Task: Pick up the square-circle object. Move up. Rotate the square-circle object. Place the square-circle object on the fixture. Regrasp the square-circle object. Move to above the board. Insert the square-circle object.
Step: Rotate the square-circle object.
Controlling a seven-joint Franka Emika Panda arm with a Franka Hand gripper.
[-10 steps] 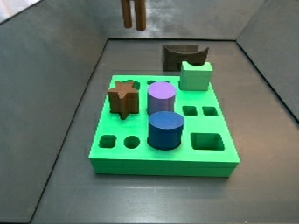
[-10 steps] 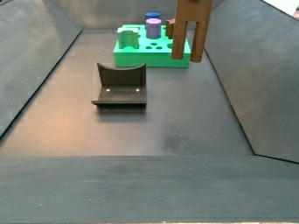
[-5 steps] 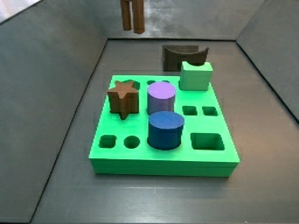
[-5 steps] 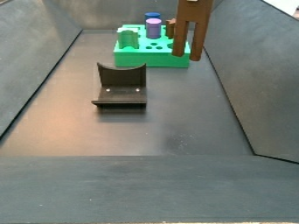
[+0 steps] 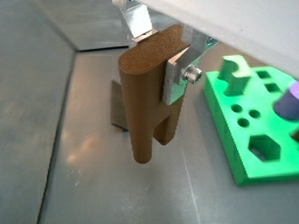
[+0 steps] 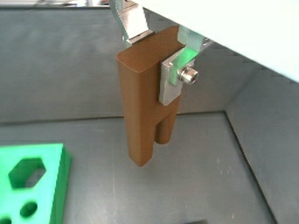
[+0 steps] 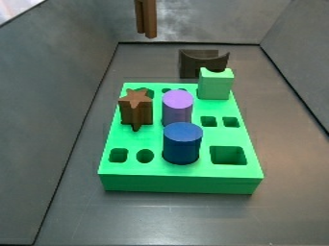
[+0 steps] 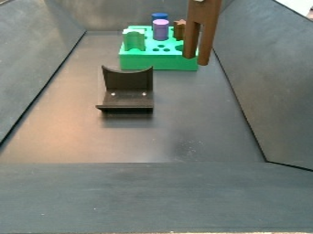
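Note:
My gripper [image 5: 160,48] [image 6: 152,48] is shut on the top end of the square-circle object [image 5: 152,96] [image 6: 142,96], a long brown bar hanging upright with its two prongs pointing down. Both side views show the bar [image 7: 146,17] [image 8: 203,32] high in the air, beyond the far end of the board in one and in front of the board in the other, with the gripper itself out of frame. The dark fixture [image 7: 198,61] [image 8: 124,90] stands on the floor past the board's far edge, and its base shows behind the bar [image 5: 117,105]. The green board [image 7: 180,183] [image 8: 153,62] [image 5: 233,140] [image 6: 56,197] lies flat.
On the board stand a brown star peg [image 7: 135,106], a purple cylinder [image 7: 178,104], a blue cylinder [image 7: 182,142] and a pale green notched block [image 7: 215,82]. Sloping grey walls [image 7: 77,86] enclose the dark floor on all sides.
The hanging bar has turned a little about its upright axis and looks narrower in a side view. Its height and the gripper's hold look the same.

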